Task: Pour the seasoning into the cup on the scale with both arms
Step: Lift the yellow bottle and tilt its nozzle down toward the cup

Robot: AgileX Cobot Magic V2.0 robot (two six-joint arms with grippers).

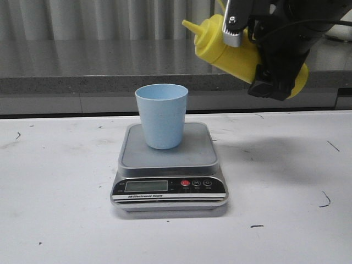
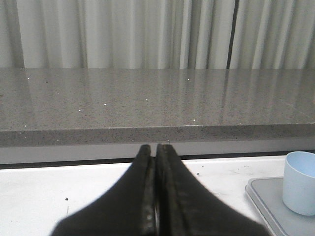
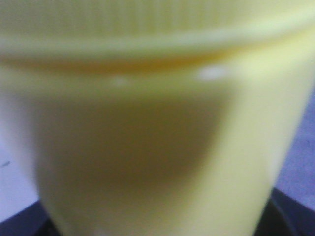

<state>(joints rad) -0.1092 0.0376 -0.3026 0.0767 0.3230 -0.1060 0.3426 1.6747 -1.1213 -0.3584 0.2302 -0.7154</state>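
Your right gripper (image 1: 263,55) is clamped around the body of the seasoning bottle (image 1: 228,49) and holds it high in the air, to the right of the cup (image 1: 161,115) and above its rim. The bottle is tilted far over, almost lying, with its pointed nozzle (image 1: 188,25) aimed to the left, toward the cup but not yet over it. In the right wrist view the yellow bottle (image 3: 157,123) fills nearly the whole picture and is blurred, with only the dark fingertips showing at the two lower corners.

Your left gripper (image 2: 156,196) has its fingers pressed together with nothing between them, and it sits high above the table (image 2: 49,196), left of the scale (image 2: 268,201).

The cup stands upright on the platform of the scale (image 1: 169,165), roughly in the middle. I cannot read the display.

I judge you are in the approach to pouring. Next, bring the nozzle over the mouth of the cup, then tip further or squeeze gently.
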